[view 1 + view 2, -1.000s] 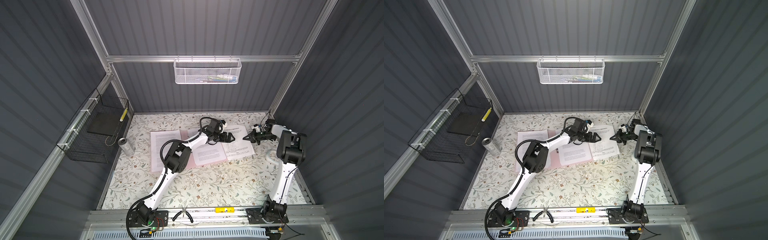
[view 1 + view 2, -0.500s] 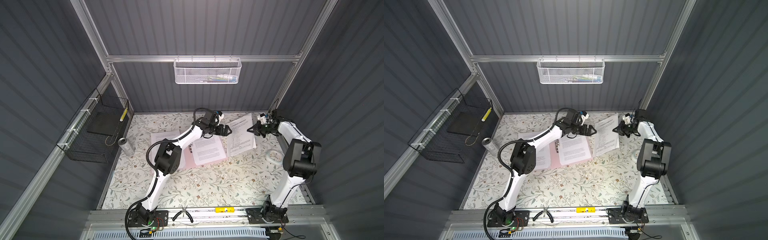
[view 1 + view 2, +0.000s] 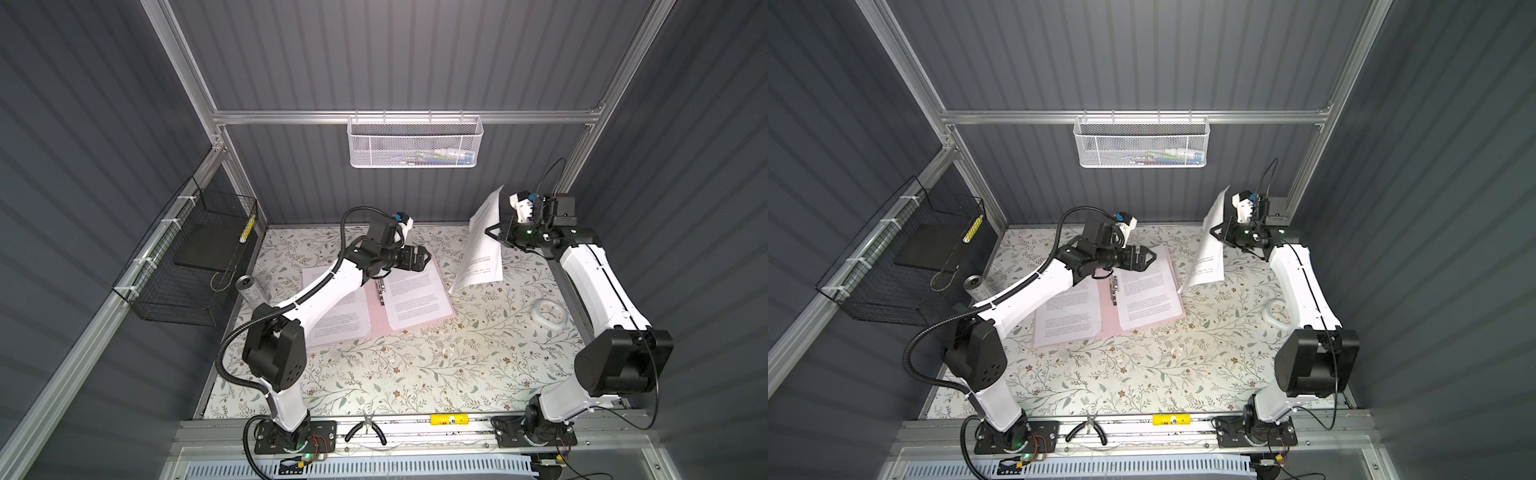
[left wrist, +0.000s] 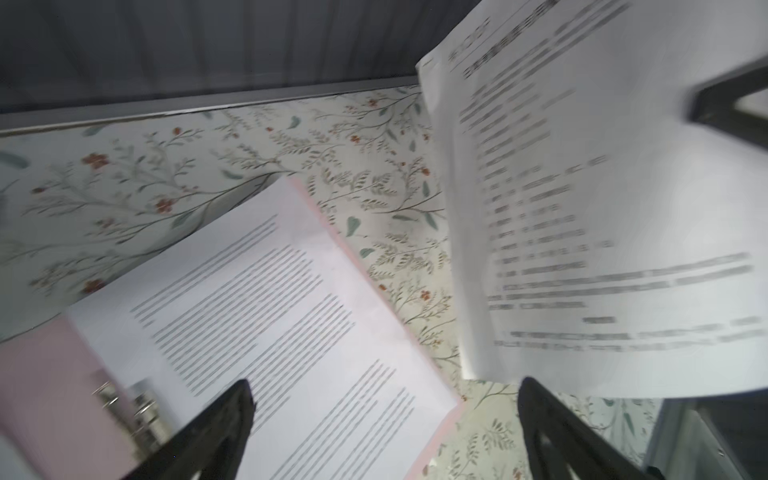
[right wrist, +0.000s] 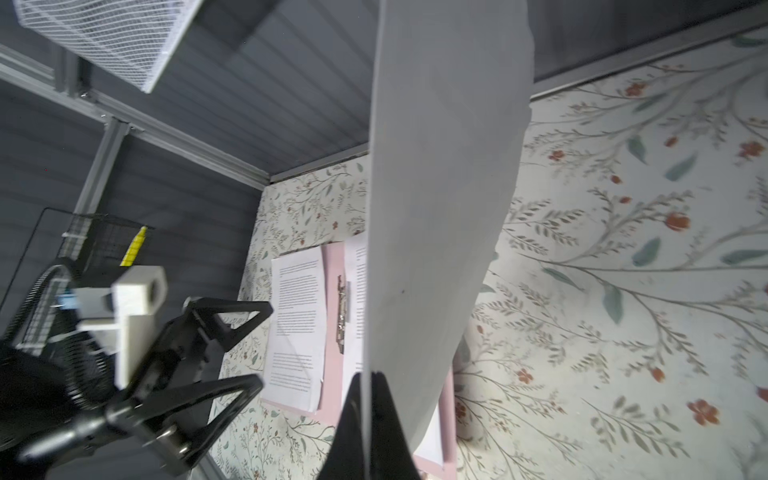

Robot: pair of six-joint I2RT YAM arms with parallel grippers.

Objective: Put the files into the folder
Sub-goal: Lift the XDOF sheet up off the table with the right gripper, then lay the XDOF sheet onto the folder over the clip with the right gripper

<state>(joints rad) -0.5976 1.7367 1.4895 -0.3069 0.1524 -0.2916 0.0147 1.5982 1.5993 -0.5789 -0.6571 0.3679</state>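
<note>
Two sheets (image 3: 415,297) lie in the folder (image 3: 376,322) under the wide, empty left gripper (image 3: 424,261); right gripper (image 3: 492,231) pinches a third sheet (image 3: 482,249), unfiled.

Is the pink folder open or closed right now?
Open. The folder lies spread flat on the table, both pink leaves showing, its metal clip exposed along the spine, printed sheets resting on each leaf.
</note>
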